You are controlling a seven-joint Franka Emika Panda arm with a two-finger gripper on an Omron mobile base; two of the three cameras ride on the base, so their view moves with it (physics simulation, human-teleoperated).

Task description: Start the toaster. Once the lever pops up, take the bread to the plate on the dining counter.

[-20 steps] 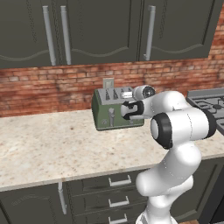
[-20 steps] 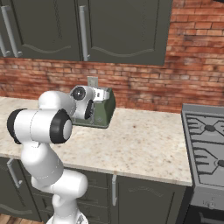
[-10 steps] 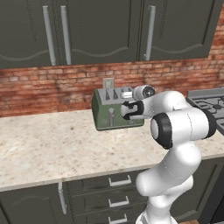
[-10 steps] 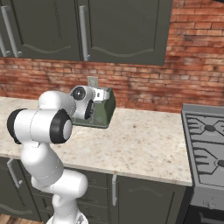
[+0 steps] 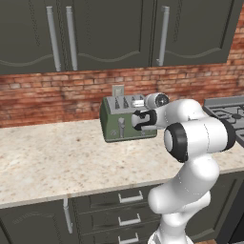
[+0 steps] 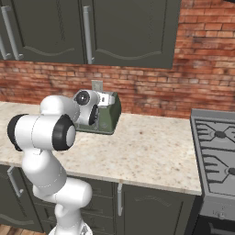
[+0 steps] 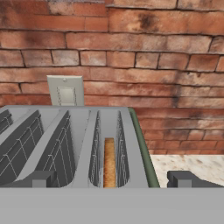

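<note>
Beige counter (image 5: 57, 162), brick wall (image 7: 131, 52).
We see the toaster (image 5: 125, 119) at 12 o'clock, bread (image 7: 109, 162) in its rightmost slot; our gripper (image 7: 111, 180) is spread, empty.

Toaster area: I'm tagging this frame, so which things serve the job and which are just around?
Job:
toaster
bread, down in the rightmost slot
end effector, open at the toaster's front

Just around:
stove
wall outlet
upper cabinets

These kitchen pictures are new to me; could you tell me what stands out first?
The white arm's open claw reaches up against the front of the green toaster on the counter below the brick wall. In the hand view, a golden bread slice sits down inside the toaster's rightmost slot.
</note>
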